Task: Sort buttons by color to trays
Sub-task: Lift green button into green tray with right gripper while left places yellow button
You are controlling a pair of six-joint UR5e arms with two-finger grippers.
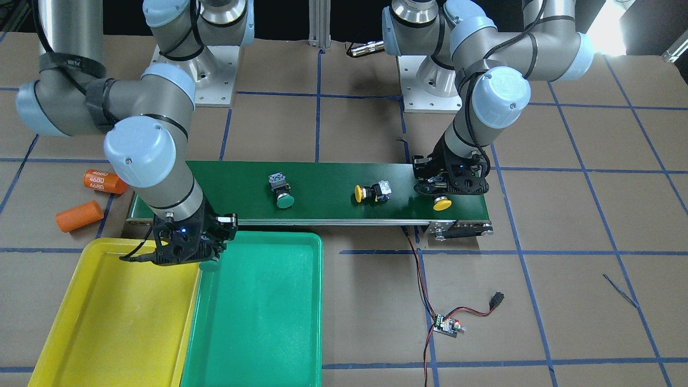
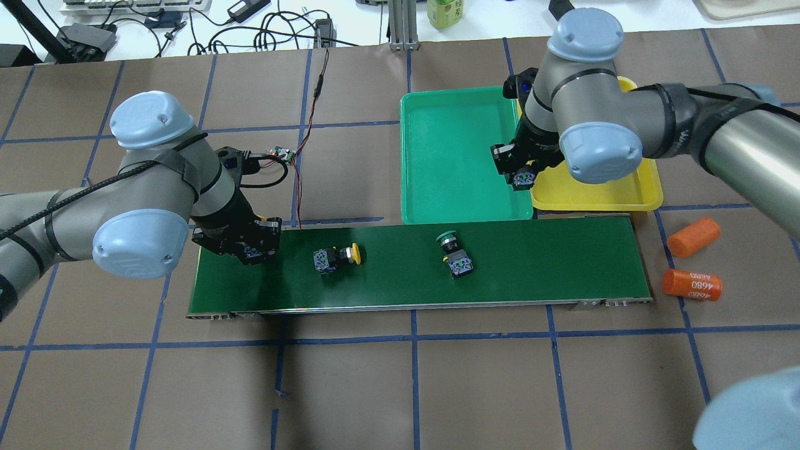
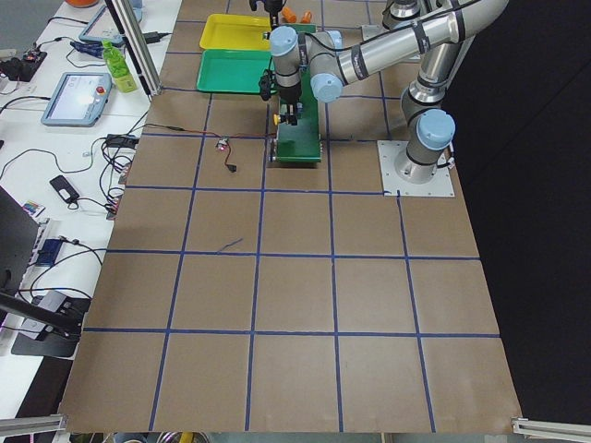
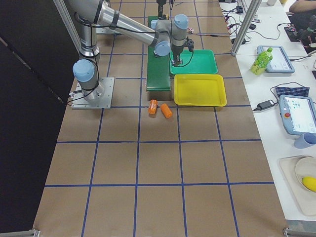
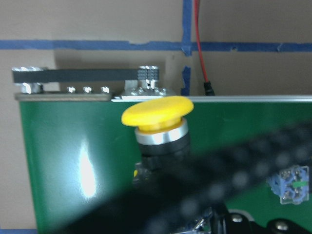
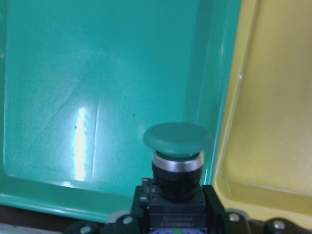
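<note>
My right gripper (image 2: 522,178) is shut on a green button (image 6: 178,139) and holds it over the green tray (image 2: 450,156), just inside the edge that borders the yellow tray (image 2: 600,195). At the conveyor's far end from the trays, my left gripper (image 2: 250,250) is shut on a yellow button (image 5: 157,111), whose cap (image 1: 442,203) points at the belt's edge. Another yellow button (image 2: 337,257) lies on its side mid-belt. A second green button (image 2: 455,253) lies further along toward the trays. Both trays show nothing inside.
The long dark-green conveyor (image 2: 550,262) runs across the table in front of the trays. Two orange cylinders (image 2: 692,237) (image 2: 692,284) lie off its tray-side end. A small circuit board (image 2: 281,154) with red and black wires sits beyond the belt near my left arm.
</note>
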